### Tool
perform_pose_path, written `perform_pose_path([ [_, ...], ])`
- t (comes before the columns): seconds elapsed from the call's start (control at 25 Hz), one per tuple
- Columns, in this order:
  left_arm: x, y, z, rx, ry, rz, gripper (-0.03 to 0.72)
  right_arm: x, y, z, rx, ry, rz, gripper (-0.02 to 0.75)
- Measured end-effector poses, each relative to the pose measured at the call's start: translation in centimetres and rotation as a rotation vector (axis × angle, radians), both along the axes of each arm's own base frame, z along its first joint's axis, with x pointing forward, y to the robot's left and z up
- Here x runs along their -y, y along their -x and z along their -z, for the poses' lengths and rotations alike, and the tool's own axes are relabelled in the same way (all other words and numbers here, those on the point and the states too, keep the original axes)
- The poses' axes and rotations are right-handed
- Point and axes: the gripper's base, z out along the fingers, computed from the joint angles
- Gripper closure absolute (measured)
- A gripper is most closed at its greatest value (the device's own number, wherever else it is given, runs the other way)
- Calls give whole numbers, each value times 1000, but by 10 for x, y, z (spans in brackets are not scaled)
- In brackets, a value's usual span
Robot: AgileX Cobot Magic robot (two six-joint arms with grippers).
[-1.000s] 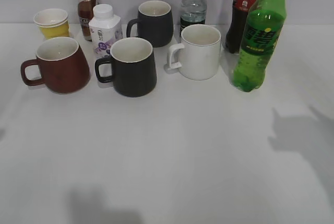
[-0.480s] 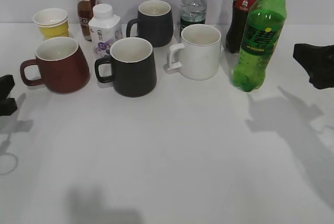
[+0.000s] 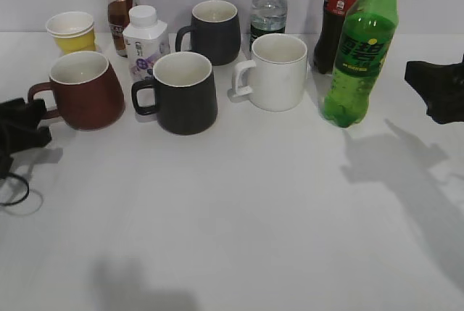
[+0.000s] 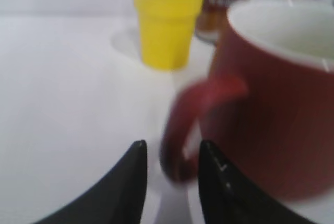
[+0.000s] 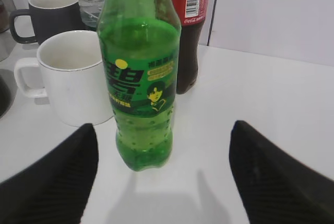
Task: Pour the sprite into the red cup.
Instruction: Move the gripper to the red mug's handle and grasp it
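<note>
Your sprite (image 3: 360, 50) stands upright at the right rear of the worktop (image 3: 275, 209), just in front of a cola bottle (image 3: 335, 14) and beside a white mug (image 3: 274, 72). Its cap is on, so nothing will pour until that comes off. The right gripper (image 5: 162, 177) faces it with fingers (image 5: 57, 177) spread wide and apart from the plastic, the bottle centred in the gap.

Expect the bottle to be fairly heavy: the green liquid reaches up toward the shoulder. The wall is thin plastic, so it will probably give under a hard squeeze, and it is smooth enough to slip. Take it on the labelled belly or just below, where the body is widest and the ribs offer some purchase. The neck is stiffer but leaves the weight hanging far from your grip.

The red cup (image 3: 85, 90) sits at the left rear, well apart from the sprite, with a black mug (image 3: 181, 92) just beside it. It is ceramic, rigid, wide-based and unlikely to tip, though a knock could chip it. The left gripper (image 4: 169, 182) is low by the handle (image 4: 195, 125), fingers (image 4: 122, 192) parted narrowly, and the handle's lower loop appears to sit in the gap; contact is too blurred to call. Steady the cup there if you need to.
</note>
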Motion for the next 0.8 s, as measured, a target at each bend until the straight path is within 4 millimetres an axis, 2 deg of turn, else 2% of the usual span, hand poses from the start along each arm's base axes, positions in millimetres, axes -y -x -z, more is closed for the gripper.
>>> perform_pose_path([
  [0.28, 0, -33, -5, 20, -12, -11, 433, 0, 0, 0, 1, 4, -3, 152],
  [0.68, 8, -77, 9, 41, -41, 70, 463, 0, 0, 0, 4, 9, -7, 152],
  [0.8, 11, -86, 9, 55, -51, 98, 522, 0, 0, 0, 4, 9, -8, 153],
])
